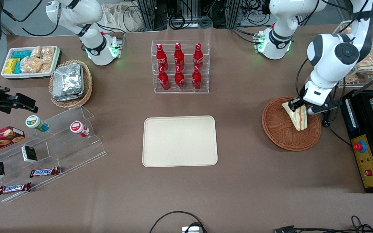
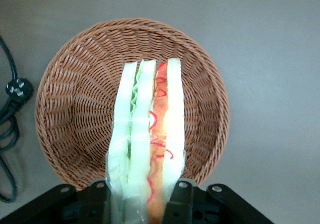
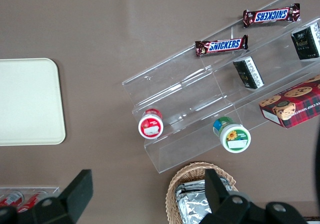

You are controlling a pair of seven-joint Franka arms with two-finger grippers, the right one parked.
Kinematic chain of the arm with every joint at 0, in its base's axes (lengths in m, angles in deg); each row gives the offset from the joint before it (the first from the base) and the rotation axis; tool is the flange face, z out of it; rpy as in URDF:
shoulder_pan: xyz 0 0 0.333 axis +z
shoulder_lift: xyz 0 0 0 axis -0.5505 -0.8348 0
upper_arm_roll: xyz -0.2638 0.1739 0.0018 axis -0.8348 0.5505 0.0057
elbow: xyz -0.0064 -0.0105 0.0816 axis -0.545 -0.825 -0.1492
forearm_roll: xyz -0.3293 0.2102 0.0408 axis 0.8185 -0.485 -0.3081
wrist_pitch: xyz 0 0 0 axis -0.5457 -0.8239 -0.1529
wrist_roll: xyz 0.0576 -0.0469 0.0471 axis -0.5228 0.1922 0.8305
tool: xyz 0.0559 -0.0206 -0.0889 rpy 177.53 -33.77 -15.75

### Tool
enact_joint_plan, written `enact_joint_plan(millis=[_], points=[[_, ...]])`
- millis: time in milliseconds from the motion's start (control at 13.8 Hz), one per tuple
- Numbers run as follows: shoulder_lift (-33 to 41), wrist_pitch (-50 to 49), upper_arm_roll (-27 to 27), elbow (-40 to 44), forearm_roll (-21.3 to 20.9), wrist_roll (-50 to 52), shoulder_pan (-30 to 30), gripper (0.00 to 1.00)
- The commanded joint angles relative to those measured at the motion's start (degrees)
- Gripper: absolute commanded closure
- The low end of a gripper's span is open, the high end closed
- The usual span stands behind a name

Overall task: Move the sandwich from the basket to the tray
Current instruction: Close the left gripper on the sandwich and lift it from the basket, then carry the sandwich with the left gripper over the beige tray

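Wrist view shows gripper jaws clamping sandwich above basket.

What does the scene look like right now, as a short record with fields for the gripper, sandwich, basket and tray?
gripper: the left arm's gripper is above the basket, shut on the sandwich
sandwich: the sandwich is clamped at one end between the fingers, its layered edge facing the wrist camera, the rest hanging over the basket
basket: the round wicker basket sits toward the working arm's end of the table, with nothing else in it
tray: the cream tray lies mid-table, nearer the front camera than the bottle rack, with nothing on it
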Motion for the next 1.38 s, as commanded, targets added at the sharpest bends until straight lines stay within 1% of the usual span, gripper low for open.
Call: enact_joint_plan(millis=[0,218,364,509,873,945,1164,1236,1309], points=[[0.2,-7.9,-0.9,6.5,-0.6,-5.4,-0.3,0.75],[-1.7,-14.6,-4.4,14.0,-0.6,-8.3,-0.3,0.75],[-3.4,-17.2,-7.0,18.4,-0.7,-8.4,-0.3,0.75],[-4.6,-17.3,-9.5,20.5,-0.7,-8.3,-0.3,0.75],[-11.3,-17.4,-15.4,28.1,-0.8,-7.2,-0.3,0.75],[-12.7,-17.4,-16.3,29.4,-1.5,-5.7,-0.3,0.75],[-19.6,-17.5,-21.1,35.5,-8.6,4.7,-0.4,0.75],[-22.1,-18.5,-22.5,38.0,-10.5,7.8,-0.4,0.75],[-24.3,-19.9,-23.2,40.7,-12.2,10.3,-1.7,0.75]])
